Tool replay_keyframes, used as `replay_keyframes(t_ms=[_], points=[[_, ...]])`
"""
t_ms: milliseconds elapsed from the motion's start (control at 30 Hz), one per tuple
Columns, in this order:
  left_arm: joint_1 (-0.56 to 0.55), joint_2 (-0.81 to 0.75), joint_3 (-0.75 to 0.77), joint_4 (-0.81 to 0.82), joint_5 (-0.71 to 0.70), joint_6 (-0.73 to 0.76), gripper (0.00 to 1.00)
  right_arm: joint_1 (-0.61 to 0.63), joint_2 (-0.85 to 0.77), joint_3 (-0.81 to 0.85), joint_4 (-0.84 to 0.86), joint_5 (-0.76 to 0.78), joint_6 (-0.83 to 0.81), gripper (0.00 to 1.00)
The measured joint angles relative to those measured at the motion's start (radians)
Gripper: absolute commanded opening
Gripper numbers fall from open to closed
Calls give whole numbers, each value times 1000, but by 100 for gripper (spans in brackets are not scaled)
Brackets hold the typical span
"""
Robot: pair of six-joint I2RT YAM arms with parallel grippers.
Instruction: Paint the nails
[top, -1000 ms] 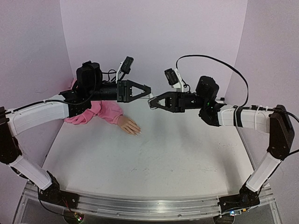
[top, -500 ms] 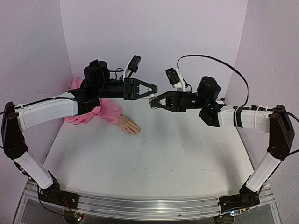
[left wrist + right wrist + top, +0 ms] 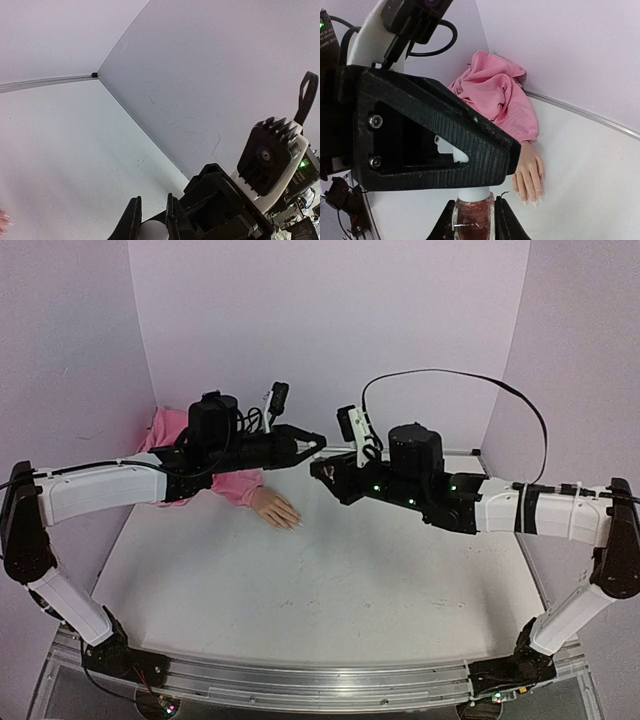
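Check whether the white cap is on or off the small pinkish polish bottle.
On: the white cap sits directly atop the bottle in the right gripper, with the left gripper clamping it.

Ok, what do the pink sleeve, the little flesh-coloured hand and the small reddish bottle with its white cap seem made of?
The pink sleeve: soft matte fabric, perhaps fleece; it bunches in folds. The flesh-coloured hand: smooth moulded plastic or rubber, faint sheen. The small bottle: likely clear glass, glossy highlights over reddish contents. The white cap: apparently matte plastic.
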Motion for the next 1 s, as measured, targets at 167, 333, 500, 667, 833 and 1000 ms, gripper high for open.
replay_keyframes(t_ms=[167, 333, 500, 667, 833, 1000], points=[[-3, 15, 19, -5, -7, -18, 8, -3, 0, 2, 1, 8, -53, 0], [-2, 18, 26, -10, 28, -19, 48, -45, 0, 2, 23, -82, -60, 0], [0, -2, 25, -18, 99, 8, 75, -191, 6, -12, 90, -361, -29, 0], [17, -48, 24, -26, 170, 13, 78, -252, 16, -15, 159, -703, 7, 0], [32, -61, 25, -23, 250, 13, 71, -235, 58, -15, 245, -977, 97, 0], [4, -31, 60, -25, 337, 32, 48, -233, 75, -18, 311, -1058, 174, 0]])
